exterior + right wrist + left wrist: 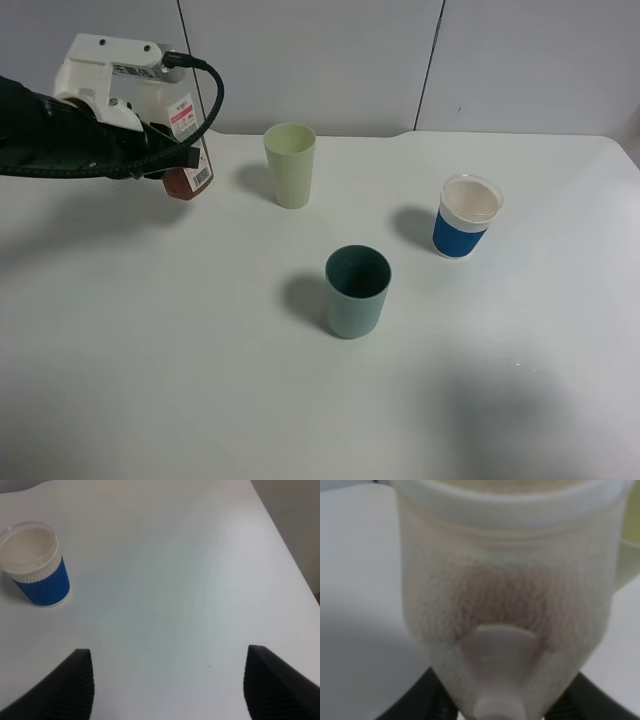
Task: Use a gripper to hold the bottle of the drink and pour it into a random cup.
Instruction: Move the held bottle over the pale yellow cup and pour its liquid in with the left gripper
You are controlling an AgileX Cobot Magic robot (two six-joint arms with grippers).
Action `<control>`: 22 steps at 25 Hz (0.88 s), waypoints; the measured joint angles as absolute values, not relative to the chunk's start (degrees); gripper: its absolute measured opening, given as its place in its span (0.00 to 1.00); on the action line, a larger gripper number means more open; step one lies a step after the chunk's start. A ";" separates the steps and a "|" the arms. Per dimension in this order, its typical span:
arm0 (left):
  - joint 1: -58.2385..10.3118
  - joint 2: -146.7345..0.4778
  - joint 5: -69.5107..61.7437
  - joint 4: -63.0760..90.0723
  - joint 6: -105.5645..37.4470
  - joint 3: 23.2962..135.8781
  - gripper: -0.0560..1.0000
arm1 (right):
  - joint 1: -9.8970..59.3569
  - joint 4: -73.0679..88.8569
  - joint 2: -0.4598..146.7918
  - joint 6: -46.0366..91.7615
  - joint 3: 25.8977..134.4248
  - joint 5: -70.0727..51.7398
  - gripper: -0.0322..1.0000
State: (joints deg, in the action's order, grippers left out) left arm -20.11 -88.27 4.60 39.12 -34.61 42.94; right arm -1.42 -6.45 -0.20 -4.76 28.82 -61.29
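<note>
The bottle [186, 120] is gripped by the left gripper [172, 158], jaws closed on it, and is held slightly tilted above the table [150, 350] at far left. The yellow-green cup [290, 165] is found near it; the teal cup [357, 290] and blue cup [467, 215] are set well apart. The drink [186, 183] is seen low in the bottle from above only; the left wrist view is filled by blurred plastic. The right gripper [169, 680] is spread wide over bare table.

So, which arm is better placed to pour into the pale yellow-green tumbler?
Left. Its fingers grip the small clear plastic bottle of reddish-brown drink near the tall pale yellow-green plastic tumbler. The right arm's fingers are open, empty, off by the white-rimmed blue cup.
</note>
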 joint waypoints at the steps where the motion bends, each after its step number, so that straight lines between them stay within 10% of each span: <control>1: -20.11 -89.01 4.05 39.12 -34.61 43.64 0.40 | -1.42 -6.45 -0.20 -4.76 28.82 -61.29 0.65; 22: -20.11 -92.94 4.92 25.03 -35.22 47.02 0.40 | -1.42 -6.45 -0.20 -4.76 28.82 -61.29 0.65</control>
State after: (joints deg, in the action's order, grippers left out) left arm -20.11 -92.94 4.92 25.03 -35.22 47.02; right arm -1.42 -6.45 -0.20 -4.76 28.82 -61.29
